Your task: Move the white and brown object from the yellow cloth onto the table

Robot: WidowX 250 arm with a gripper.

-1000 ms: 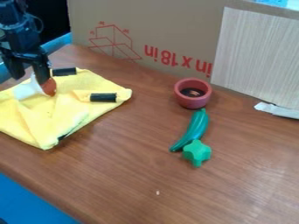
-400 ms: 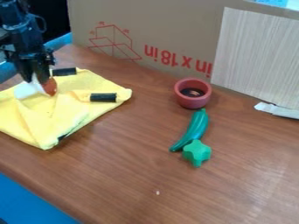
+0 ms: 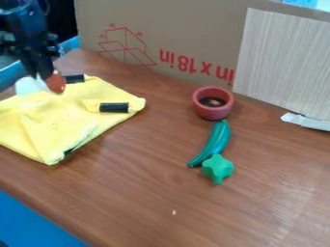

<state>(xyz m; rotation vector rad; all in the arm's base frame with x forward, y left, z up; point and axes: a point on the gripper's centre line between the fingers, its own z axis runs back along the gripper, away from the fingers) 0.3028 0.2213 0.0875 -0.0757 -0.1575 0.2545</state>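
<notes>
At the upper left of the camera view the black gripper (image 3: pixel 40 75) is shut on the white and brown object (image 3: pixel 55 83), a mushroom-like piece with a white part to the left and a brown part to the right. Its middle is hidden behind the fingertips. The piece hangs slightly above the back left part of the yellow cloth (image 3: pixel 77 123). That cloth lies rumpled on the brown wooden table (image 3: pixel 145 169).
Black cylinders lie on the cloth's right corner (image 3: pixel 114 107) and at its back edge (image 3: pixel 75 78). A red bowl (image 3: pixel 213 115), a green pepper-like toy (image 3: pixel 218 138) and a green star-shaped piece (image 3: pixel 218 168) stand right of centre. A cardboard panel (image 3: pixel 168 29) borders the back.
The gripper closed on the white and brown object, then rose a little. The object moved slightly upward with it, off the cloth.
</notes>
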